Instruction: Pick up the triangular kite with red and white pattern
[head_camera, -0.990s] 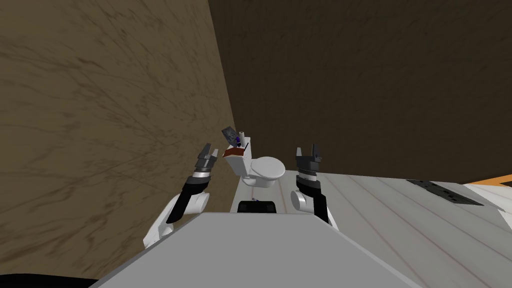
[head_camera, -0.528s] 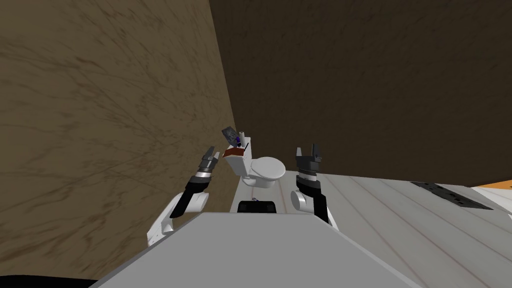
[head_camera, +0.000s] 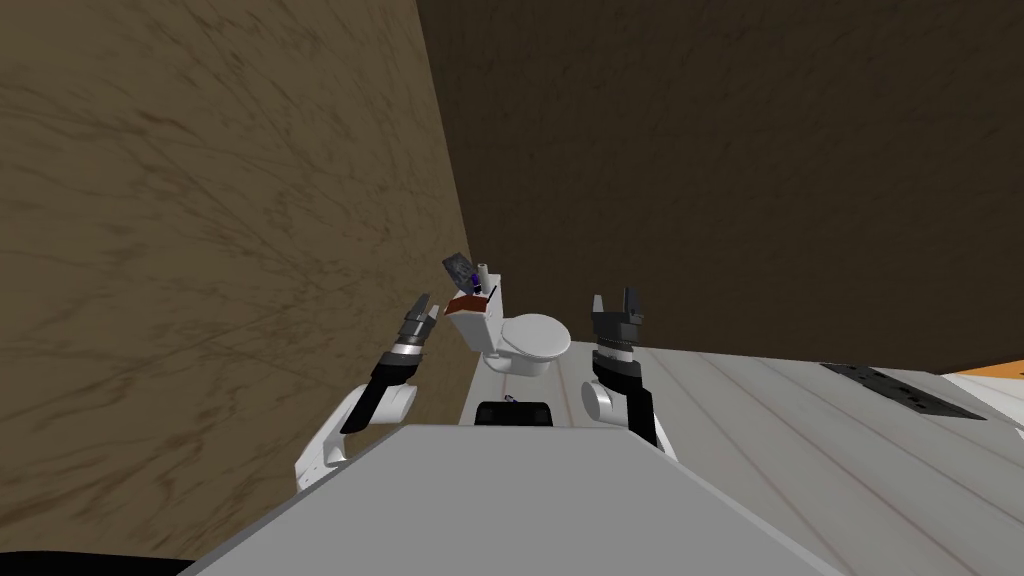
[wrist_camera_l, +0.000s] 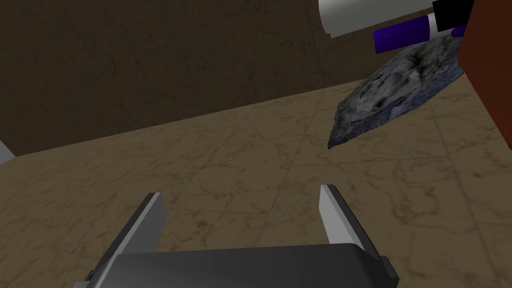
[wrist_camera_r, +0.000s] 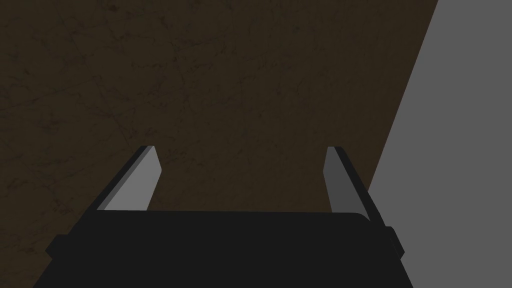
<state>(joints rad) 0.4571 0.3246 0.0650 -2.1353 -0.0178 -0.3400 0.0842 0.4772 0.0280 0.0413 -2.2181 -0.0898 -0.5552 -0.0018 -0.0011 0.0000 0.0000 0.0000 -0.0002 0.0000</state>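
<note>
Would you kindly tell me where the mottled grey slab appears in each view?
Head view: mottled grey slab above the toilet tank, ahead of the left gripper.
Left wrist view: ahead of the open fingers, beside the purple tube.
Right wrist view: right gripper faces a dark brown wall.
Shared landmark: the purple tube.

Head view: I cannot identify the items on the tank (head_camera: 478, 325); they are too small. Left wrist view: the red-brown panel (wrist_camera_l: 492, 75) is cut off at the frame edge, shape and pattern unreadable. It hides the ends of the grey slab (wrist_camera_l: 395, 95) and purple tube (wrist_camera_l: 400, 39). White cylinder (wrist_camera_l: 370, 15): cut off.
</note>
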